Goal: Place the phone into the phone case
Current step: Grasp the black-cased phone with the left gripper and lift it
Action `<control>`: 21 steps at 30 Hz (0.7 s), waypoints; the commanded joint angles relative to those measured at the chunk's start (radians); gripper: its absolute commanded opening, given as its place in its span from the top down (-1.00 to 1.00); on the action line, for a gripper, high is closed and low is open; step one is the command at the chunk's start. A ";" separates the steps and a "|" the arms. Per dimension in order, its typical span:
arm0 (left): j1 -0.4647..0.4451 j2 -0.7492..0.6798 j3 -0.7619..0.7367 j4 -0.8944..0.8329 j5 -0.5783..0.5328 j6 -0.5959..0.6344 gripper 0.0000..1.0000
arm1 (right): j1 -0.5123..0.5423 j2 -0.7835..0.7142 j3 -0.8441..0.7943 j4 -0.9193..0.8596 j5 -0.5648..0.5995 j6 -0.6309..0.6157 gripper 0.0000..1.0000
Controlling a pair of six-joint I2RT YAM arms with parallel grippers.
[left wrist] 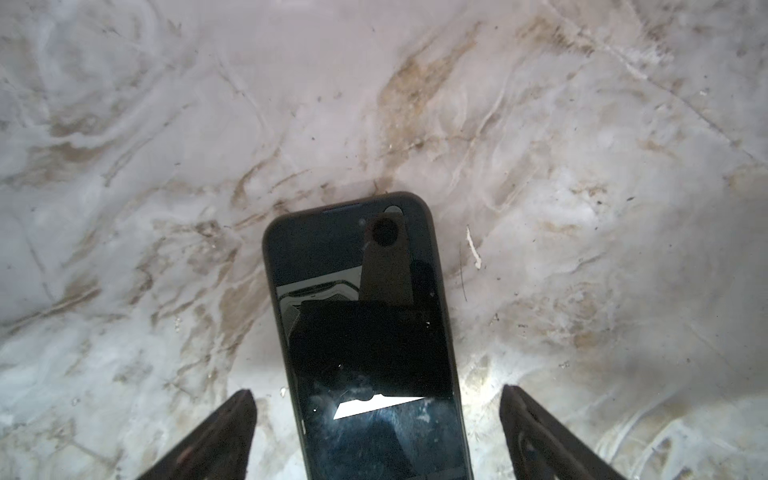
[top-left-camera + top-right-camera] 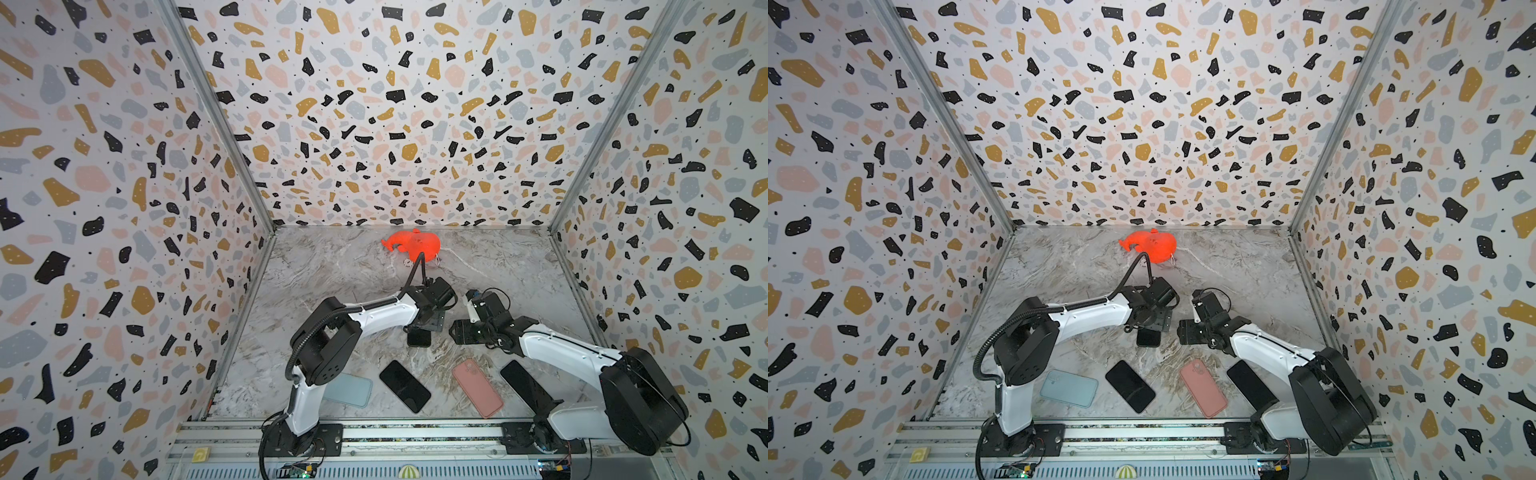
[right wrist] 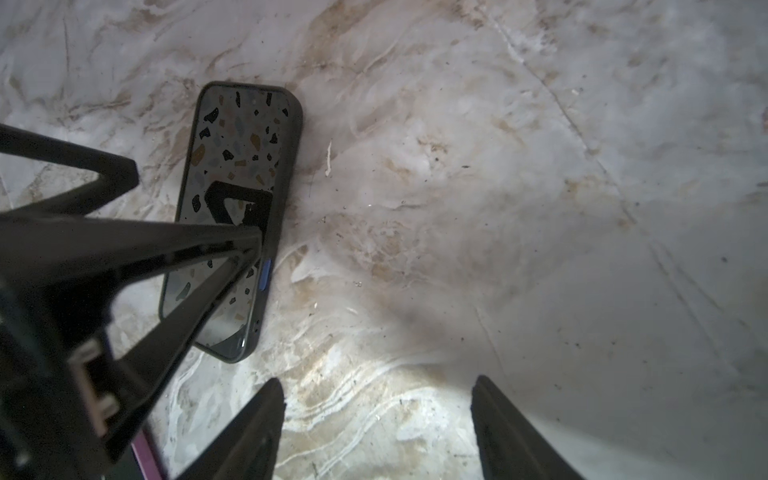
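Your left gripper is spread wide, fingers clear on either side of the phone. Phone lies flat on the table, screen up, in a dark case. Your right gripper gapes empty just beside it.

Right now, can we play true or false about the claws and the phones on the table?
1. The left claw is squeezing the dark phone. False: its jaws stand open on both sides of the phone, which lies flat on the table.
2. The right claw holds nothing. True.
3. The pink case lies between two black phones. True.
4. The orange toy sits at the front edge. False: it sits at the back, near the wall.
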 commanded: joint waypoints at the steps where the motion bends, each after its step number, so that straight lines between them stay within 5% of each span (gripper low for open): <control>1: -0.009 0.008 0.024 -0.030 -0.038 -0.034 -0.87 | -0.005 -0.003 0.021 0.002 -0.009 -0.014 -0.45; 21: -0.009 0.124 0.081 -0.060 0.014 -0.069 -1.00 | -0.023 0.022 0.028 0.004 -0.026 -0.024 -0.45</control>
